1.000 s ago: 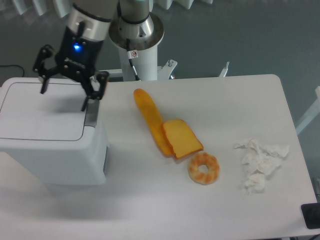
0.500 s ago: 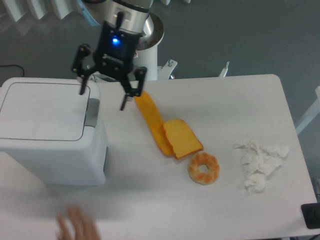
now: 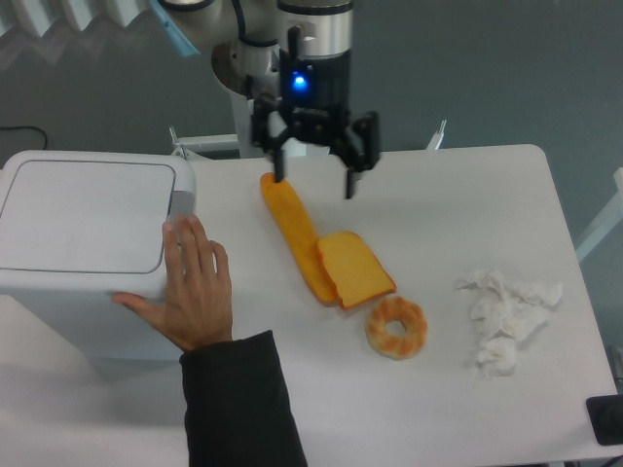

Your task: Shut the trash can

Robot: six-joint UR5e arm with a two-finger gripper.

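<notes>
The trash can is a large white boxy bin at the table's left edge, its flat lid lying down flush on top. A grey latch tab shows on its right rim. My gripper hangs open and empty above the table's back middle, well to the right of the can, over the far end of a long orange bread piece.
A person's hand in a dark sleeve rests on the can's right front corner. A yellow bread slice, a toy donut and crumpled white paper lie on the white table.
My gripper has swung right, from over the can's lid to above the orange bread. A person's hand came in from the front and now lies on the can.
</notes>
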